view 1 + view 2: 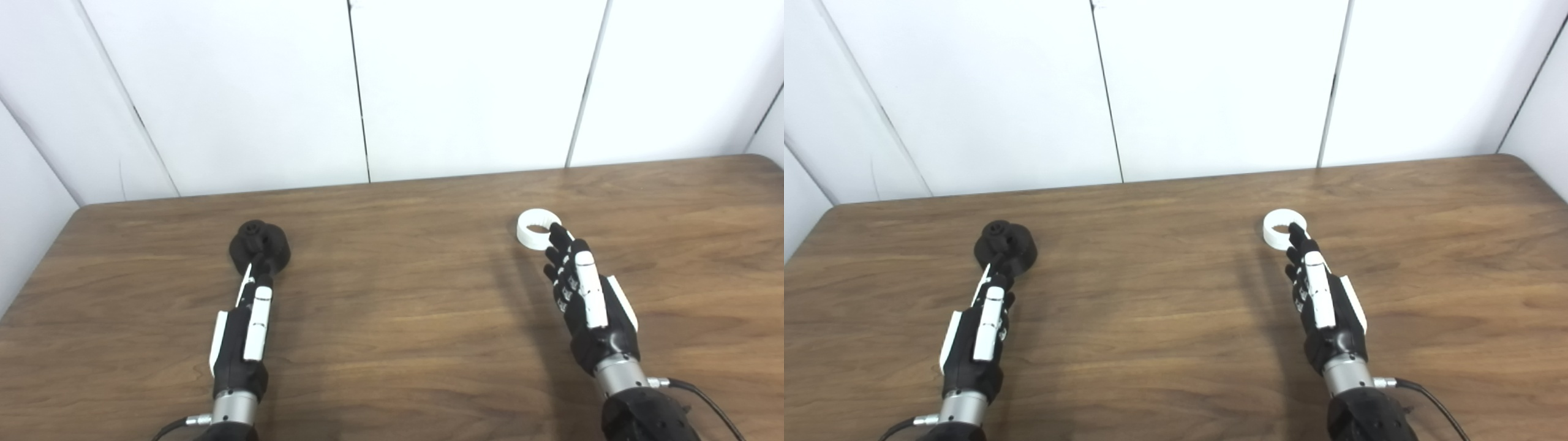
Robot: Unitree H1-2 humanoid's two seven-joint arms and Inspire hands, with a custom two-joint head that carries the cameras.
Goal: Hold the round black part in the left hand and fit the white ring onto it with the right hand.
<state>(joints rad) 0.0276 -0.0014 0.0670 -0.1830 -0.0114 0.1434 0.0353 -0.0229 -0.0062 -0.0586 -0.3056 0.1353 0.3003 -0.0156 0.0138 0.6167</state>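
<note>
Nearest to me are my two forearms, coming in from the bottom edge onto the wooden table (392, 343). My left hand (245, 324) lies stretched forward with its fingers straight and close together, holding nothing. Its fingertips reach the near edge of the round black part (260, 245), which sits on the table on the left side, just beyond the hand (whether the tips actually touch it or only overlap it in my view, I cannot tell).

On the right side, the white ring (536, 229) lies flat on the table, its hole facing up. My right hand (587, 300) is extended toward it, fingers slightly spread and straight, gripping nothing. The foremost fingertip only overlaps the ring's near right rim in my view; the rest of the hand trails behind it toward me.

Ring and black part lie well apart, with bare wood between them. White wall panels (1213, 86) stand behind the table's far edge.
</note>
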